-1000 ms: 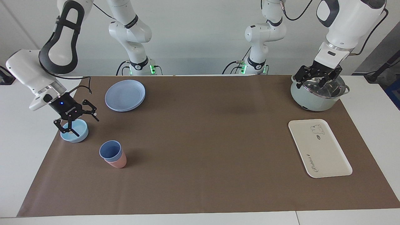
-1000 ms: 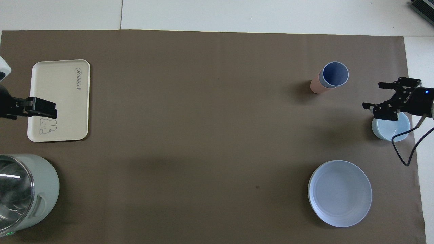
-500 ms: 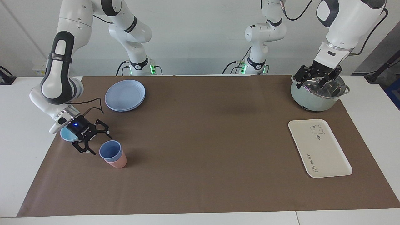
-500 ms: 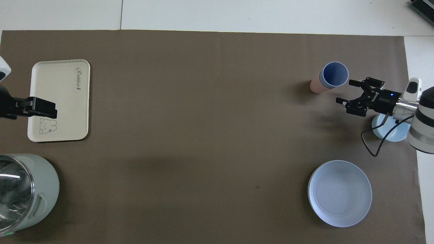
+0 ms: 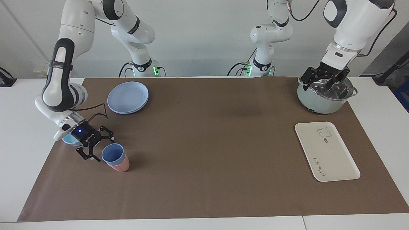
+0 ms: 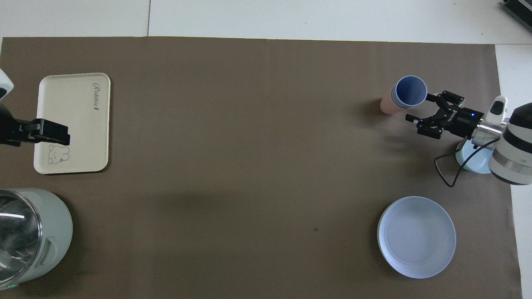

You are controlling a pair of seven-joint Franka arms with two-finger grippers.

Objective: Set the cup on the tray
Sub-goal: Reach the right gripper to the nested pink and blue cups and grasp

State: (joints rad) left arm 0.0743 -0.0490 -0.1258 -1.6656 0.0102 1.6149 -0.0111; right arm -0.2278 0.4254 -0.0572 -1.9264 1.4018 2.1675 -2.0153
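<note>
The periwinkle-blue cup [image 5: 112, 153] stands nested in a salmon-pink tumbler [image 5: 120, 166] toward the right arm's end of the table; both show in the overhead view, the cup [image 6: 410, 91] and the tumbler [image 6: 386, 105]. My right gripper [image 5: 101, 149] is open and low, right beside the cup's rim, between the cup and the bowl; it also shows in the overhead view [image 6: 418, 107]. The cream-white tray [image 5: 326, 153] lies empty toward the left arm's end [image 6: 70, 120]. My left gripper [image 5: 324, 83] waits open high up by the tray.
A light-blue bowl [image 5: 68, 140] sits partly under the right wrist [image 6: 474, 162]. Stacked round blue plates [image 5: 127, 97] lie nearer to the robots than the cup. A pale-green pot with a glass lid [image 5: 319, 103] stands nearer to the robots than the tray.
My right gripper has come down from over the light-blue bowl and moved to the cup's side. The cup, the tray and the left arm have not moved.
</note>
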